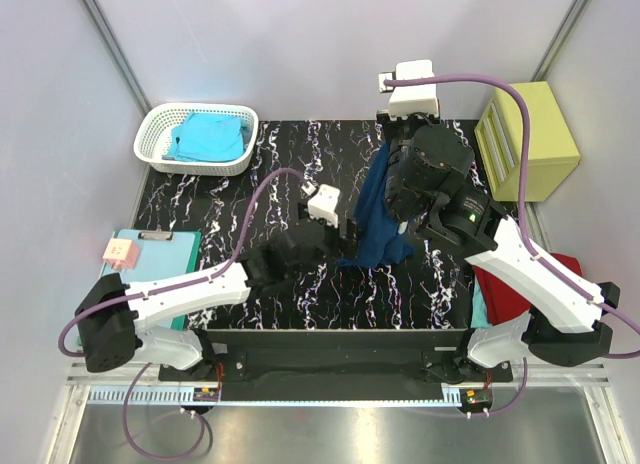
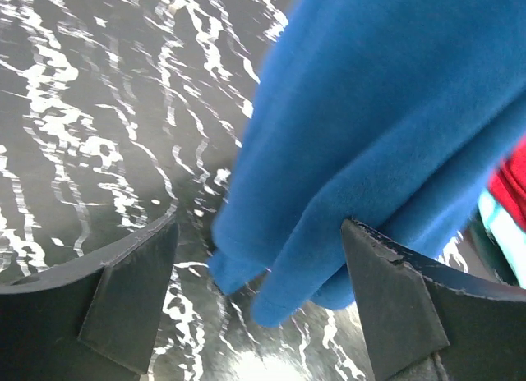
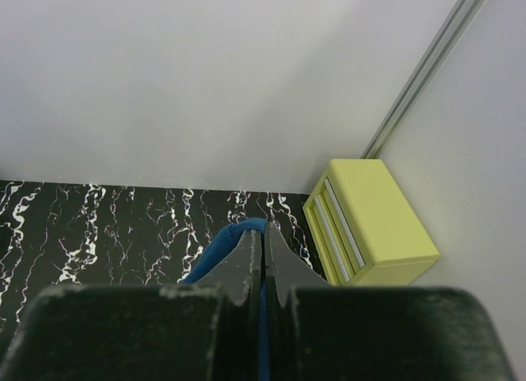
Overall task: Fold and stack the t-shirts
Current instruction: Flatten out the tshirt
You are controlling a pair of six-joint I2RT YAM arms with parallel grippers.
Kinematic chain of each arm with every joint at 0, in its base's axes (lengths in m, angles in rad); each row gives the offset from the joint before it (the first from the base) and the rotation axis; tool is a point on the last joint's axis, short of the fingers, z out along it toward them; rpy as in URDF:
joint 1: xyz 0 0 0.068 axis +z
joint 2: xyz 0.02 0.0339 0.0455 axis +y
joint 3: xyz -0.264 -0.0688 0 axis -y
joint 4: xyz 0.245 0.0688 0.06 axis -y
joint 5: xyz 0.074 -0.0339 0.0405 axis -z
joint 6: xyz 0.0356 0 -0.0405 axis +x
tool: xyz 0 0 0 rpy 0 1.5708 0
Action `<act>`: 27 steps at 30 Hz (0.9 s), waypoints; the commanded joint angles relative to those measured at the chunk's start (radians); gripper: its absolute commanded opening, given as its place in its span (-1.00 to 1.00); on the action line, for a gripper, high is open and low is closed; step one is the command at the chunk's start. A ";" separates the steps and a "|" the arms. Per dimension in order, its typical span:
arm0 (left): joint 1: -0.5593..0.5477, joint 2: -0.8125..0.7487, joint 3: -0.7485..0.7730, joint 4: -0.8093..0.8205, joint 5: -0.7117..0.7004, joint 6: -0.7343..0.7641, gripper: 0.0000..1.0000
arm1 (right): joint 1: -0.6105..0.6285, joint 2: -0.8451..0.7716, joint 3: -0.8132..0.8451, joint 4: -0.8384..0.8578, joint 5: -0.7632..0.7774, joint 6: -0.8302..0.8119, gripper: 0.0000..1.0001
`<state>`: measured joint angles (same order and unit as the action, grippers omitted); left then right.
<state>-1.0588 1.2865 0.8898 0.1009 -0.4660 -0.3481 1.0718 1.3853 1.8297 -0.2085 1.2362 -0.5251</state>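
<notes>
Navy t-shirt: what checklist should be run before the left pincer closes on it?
1. Right pincer shut on the navy t-shirt, holding it raised: ok.
2. Left pincer open wide: ok.
3. Hanging lower folds of the shirt sit between the left pincer's fingers: ok, in the left wrist view.
4. Shirt's lowest point lifted off the table: cannot tell.
5. Which part faces the left pincer, hem or sleeve: cannot tell, the fabric is bunched.
</notes>
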 commanded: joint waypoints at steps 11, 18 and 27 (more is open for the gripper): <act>-0.040 0.019 0.012 0.083 0.039 0.001 0.60 | 0.010 -0.026 0.006 0.038 -0.020 0.011 -1.00; -0.041 0.042 0.035 0.062 0.067 -0.011 -0.44 | 0.011 -0.028 0.006 0.035 -0.018 0.011 -1.00; -0.030 -0.048 0.051 -0.006 -0.075 0.050 -1.00 | 0.010 -0.025 0.008 0.037 -0.026 0.013 -1.00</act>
<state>-1.0977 1.3167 0.8955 0.0917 -0.4538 -0.3420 1.0718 1.3853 1.8282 -0.2081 1.2362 -0.5228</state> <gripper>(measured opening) 0.009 0.012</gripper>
